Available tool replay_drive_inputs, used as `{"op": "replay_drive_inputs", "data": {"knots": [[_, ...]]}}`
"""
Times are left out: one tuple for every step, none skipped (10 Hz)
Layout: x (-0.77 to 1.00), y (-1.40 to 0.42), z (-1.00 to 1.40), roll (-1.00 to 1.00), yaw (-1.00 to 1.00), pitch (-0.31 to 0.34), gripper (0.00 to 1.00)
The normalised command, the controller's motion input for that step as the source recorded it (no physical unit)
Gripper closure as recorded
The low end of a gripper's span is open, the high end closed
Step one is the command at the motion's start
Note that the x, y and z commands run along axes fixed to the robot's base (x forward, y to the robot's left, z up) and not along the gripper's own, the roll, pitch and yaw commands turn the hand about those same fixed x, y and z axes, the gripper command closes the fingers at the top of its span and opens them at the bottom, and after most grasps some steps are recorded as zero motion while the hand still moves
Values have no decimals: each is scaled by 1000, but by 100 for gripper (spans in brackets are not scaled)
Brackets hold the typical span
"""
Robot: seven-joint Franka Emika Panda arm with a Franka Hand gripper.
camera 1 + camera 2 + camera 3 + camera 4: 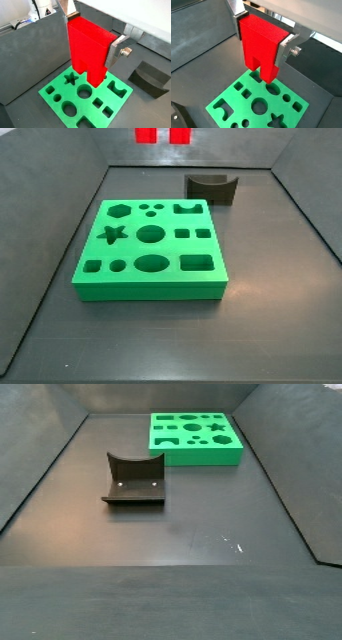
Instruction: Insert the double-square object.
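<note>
High above the green board [85,97], gripper [90,42] clamped on the double-square object [90,47], silver fingers [115,50] pressed flat against both sides of the red block's solid upper body, jaws only as wide as the block itself. Two square legs pointing down, a narrow slot between them, tips clear of the board in both wrist views, hanging over the board's edge region near the star-shaped hole [69,77] and a round hole [84,91]. Same grasp visible from the opposite wrist camera: red block [263,47] between the plates [286,50], legs over the green slab [258,102]. Seen from a side view, only the two red leg ends [163,135] showing at the upper frame edge, well above and behind the board [150,253]; gripper itself out of frame there. Every cut-out in the board open: hexagon, star, circles, oval, squares, a notched shape, none filled. Dark grey block with a curved notch [211,189] standing on the floor just behind the board's far right corner, apart from it. From a side view, the same grey block [134,479] lying mid-floor, the board [195,437] well beyond it near the back wall, holes likewise unfilled.
</note>
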Motion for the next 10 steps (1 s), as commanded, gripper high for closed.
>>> {"op": "replay_drive_inputs", "data": {"knots": [[97, 0, -549, 91, -120, -17, 100], [74, 0, -957, 173, -43, -59, 100], [0, 0, -1000, 150, 0, -49, 100], [14, 0, -977, 187, 0, -31, 100], [174, 0, -823, 197, 0, 6, 100], [560, 0, -651, 150, 0, 0, 100], [731, 0, -574, 174, 0, 13, 100], [720, 0, -594, 140, 6, 0, 100], [663, 23, -571, 79, 0, 0, 100], [503, 31, -523, 41, 0, -29, 100]]}}
